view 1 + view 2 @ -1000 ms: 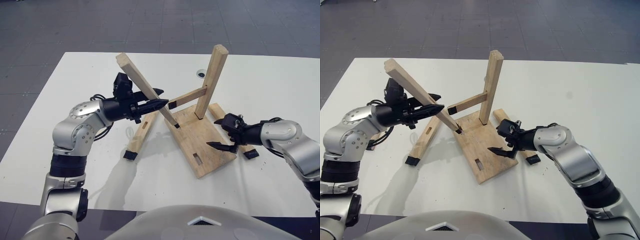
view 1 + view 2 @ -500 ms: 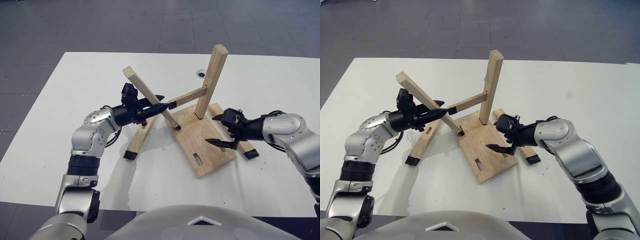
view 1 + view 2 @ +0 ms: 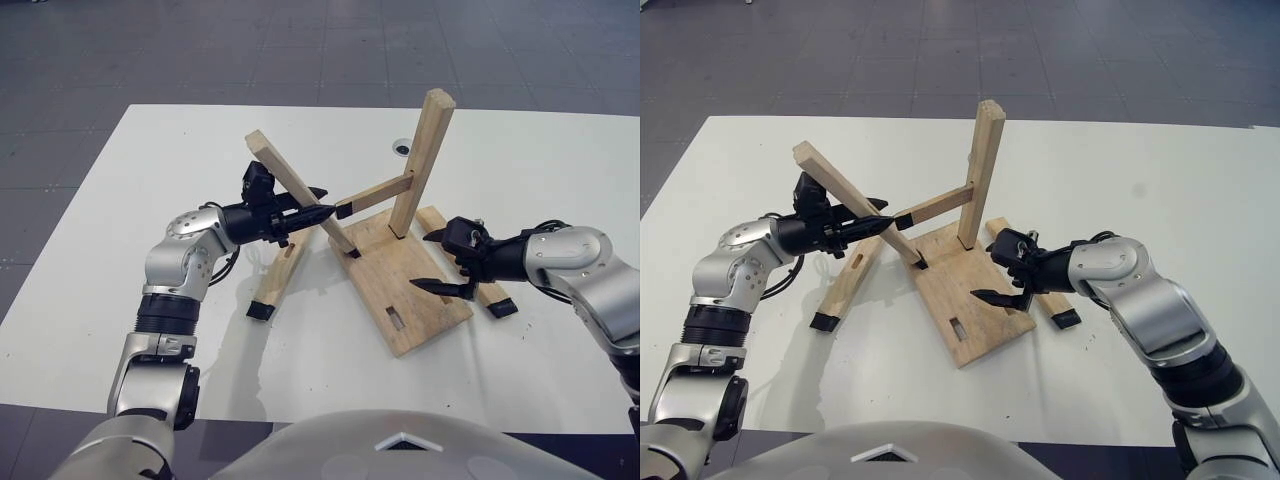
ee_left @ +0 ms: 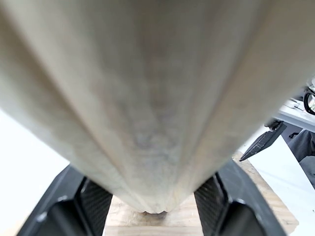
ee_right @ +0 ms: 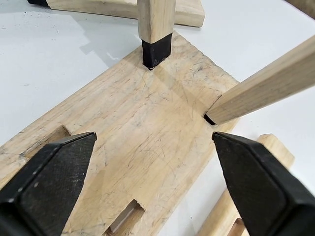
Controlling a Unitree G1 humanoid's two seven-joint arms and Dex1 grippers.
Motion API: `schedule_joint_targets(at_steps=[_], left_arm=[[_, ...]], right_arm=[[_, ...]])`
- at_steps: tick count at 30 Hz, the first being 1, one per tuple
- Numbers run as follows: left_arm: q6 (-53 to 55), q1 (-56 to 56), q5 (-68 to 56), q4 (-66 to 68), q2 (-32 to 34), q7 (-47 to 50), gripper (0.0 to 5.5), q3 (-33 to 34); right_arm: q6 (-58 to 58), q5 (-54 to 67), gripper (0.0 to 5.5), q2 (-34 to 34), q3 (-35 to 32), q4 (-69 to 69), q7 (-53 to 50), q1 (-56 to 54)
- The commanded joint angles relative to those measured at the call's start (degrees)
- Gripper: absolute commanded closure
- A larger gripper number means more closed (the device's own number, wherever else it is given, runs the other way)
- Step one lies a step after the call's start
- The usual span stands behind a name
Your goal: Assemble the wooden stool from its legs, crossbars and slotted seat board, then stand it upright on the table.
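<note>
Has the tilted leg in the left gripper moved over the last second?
Yes. The tilted leg swung its top end toward the upright leg; its foot stayed on the seat board.

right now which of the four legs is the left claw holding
The tilted leg: the left claw is shut on it, tip on the seat board. The upright leg stands ungripped; the left flat leg and right flat leg lie on the table.

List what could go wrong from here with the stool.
1. The tilted leg in the left hand meets the seat board at a slant; its tip may jam or skid out.
2. The crossbar end sits beside that leg; a nudge could topple the upright leg.
3. The right hand is open, so the board may slide.
</note>
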Motion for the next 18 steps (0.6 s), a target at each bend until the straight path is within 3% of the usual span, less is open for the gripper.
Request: schedule_joint_targets(at_steps=[1, 12, 18], left_arm=[[2.0, 2.03, 3.72, -1.73, 2.3, -0.56, 3.44, -3.11], [12.22, -2.14, 6.61, 1.73, 6.22, -0.72, 3.44, -8.84], [11.91, -3.15, 5.48, -0.71, 6.83, -0.28, 3.44, -8.95]], right_arm=[[0.95, -0.14, 1.15, 0.6, -0.74, -0.57, -1.08, -1.14], [2.24, -0.06, 1.15, 3.07, -0.2, -2.69, -4.73, 0.14], [2.01, -0.71, 1.15, 3.6, 1.27, -3.61, -6.44, 3.47]])
